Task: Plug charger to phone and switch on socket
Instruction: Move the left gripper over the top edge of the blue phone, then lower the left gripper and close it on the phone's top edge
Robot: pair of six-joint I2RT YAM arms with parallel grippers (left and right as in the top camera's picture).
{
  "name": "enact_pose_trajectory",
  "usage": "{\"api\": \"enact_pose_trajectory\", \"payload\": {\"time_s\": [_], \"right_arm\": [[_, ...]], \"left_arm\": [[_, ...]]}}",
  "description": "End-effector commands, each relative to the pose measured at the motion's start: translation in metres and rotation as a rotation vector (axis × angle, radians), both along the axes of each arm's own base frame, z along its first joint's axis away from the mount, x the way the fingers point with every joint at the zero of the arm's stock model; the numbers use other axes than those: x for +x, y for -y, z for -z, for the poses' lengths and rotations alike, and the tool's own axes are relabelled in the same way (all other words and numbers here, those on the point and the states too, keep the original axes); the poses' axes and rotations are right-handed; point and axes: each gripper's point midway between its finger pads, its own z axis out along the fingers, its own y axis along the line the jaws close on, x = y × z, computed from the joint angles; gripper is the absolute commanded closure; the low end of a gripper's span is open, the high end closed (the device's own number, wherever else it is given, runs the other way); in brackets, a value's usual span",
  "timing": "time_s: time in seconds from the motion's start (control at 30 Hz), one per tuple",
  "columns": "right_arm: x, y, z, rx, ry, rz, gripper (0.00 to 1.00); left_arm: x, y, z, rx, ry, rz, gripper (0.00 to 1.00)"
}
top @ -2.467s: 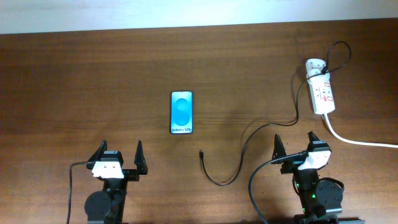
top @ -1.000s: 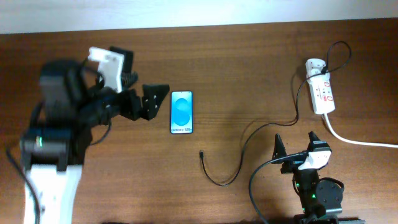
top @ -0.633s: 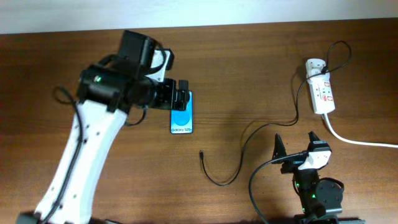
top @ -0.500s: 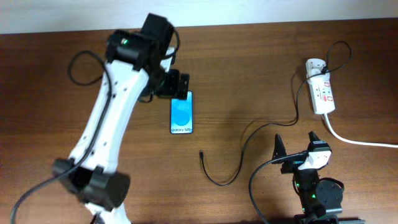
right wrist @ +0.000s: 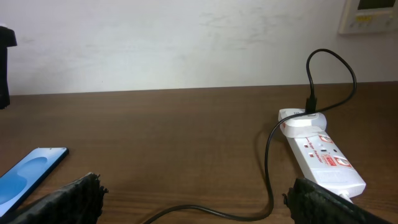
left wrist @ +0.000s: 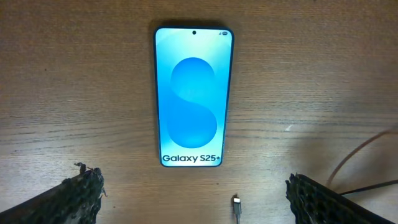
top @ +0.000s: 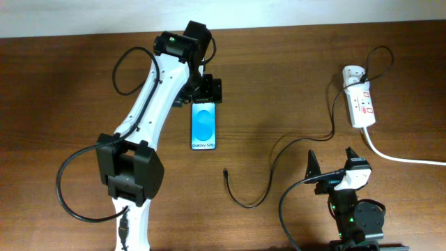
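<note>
The phone lies flat mid-table with its blue screen up and the "Galaxy" text at its near end; it also shows in the left wrist view and at the left edge of the right wrist view. The charger cable runs from its plug tip, which lies loose on the table, to a white adapter in the socket strip. My left gripper hovers open and empty above the phone's far end. My right gripper is open and empty near the front edge.
The strip's thick white cord runs off to the right edge. The cable loops near the front. In the left wrist view the plug tip lies between my fingers, below the phone. A white wall stands behind the table.
My left arm has swung up from the front left and across to the phone's far end. The phone, cable and right arm have not moved.
</note>
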Motion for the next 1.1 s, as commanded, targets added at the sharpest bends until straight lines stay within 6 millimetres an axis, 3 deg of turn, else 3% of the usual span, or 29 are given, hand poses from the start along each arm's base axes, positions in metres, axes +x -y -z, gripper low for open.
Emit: {"api": "enact_pose_trajectory", "payload": {"time_s": [0.0,0.2,0.43,0.8,0.97,1.07], "right_arm": [[0.000,0.003,0.002,0.001,-0.004,0.016,0.02],[0.000,0.003,0.002,0.001,-0.004,0.016,0.02],[0.000,0.003,0.002,0.002,-0.004,0.016,0.02],[0.000,0.003,0.002,0.002,-0.004,0.016,0.02],[0.000,0.003,0.002,0.002,-0.004,0.016,0.02],[0.000,0.003,0.002,0.001,-0.004,0.016,0.02]], "left_arm": [[0.002,0.004,0.000,-0.007,0.006,0.047,0.01],[0.005,0.006,0.007,-0.004,0.005,0.069,0.01],[-0.006,0.002,0.063,0.050,-0.157,0.082,0.01],[-0.001,0.004,0.064,0.042,-0.136,0.081,0.01],[-0.007,0.011,0.063,-0.002,-0.166,0.079,0.01],[-0.004,0.002,0.063,0.039,-0.155,0.073,0.01]]}}
